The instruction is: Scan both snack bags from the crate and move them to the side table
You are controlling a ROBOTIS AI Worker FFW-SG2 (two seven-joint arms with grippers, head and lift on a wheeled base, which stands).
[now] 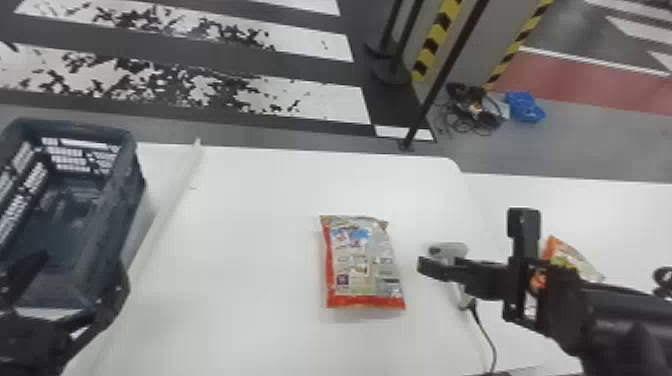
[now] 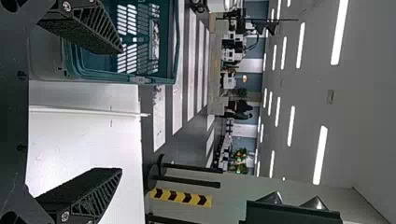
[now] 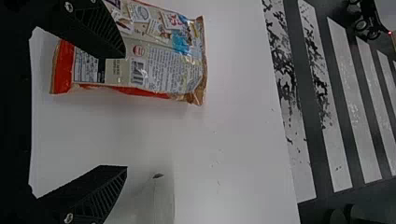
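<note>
1. Snack bag with a red edge (image 1: 362,265) lies flat on the surface (image 1: 240,250); its barcode (image 3: 137,72) faces up, presumably so the scanner can read it.
2. The scanner (image 1: 447,250) sits near it, towards the robot's right, likely to be in easy reach of the right arm (image 1: 610,315).
3. The right pincer (image 3: 124,111) is spread wide and grips nothing, which would suit a grasp of either scanner or bag.
4. The left pincer (image 2: 120,111), also wide apart and unladen, is near the crate (image 1: 80,129), probably leaving the right side free.
5. The second snack bag (image 1: 572,257) lies on the side table (image 1: 620,215), partly behind the right arm, probably already dealt with.
6. Whether the red-edged one has been scanned cannot be told; a grip across its body should crumple it less than an edge pinch.
</note>
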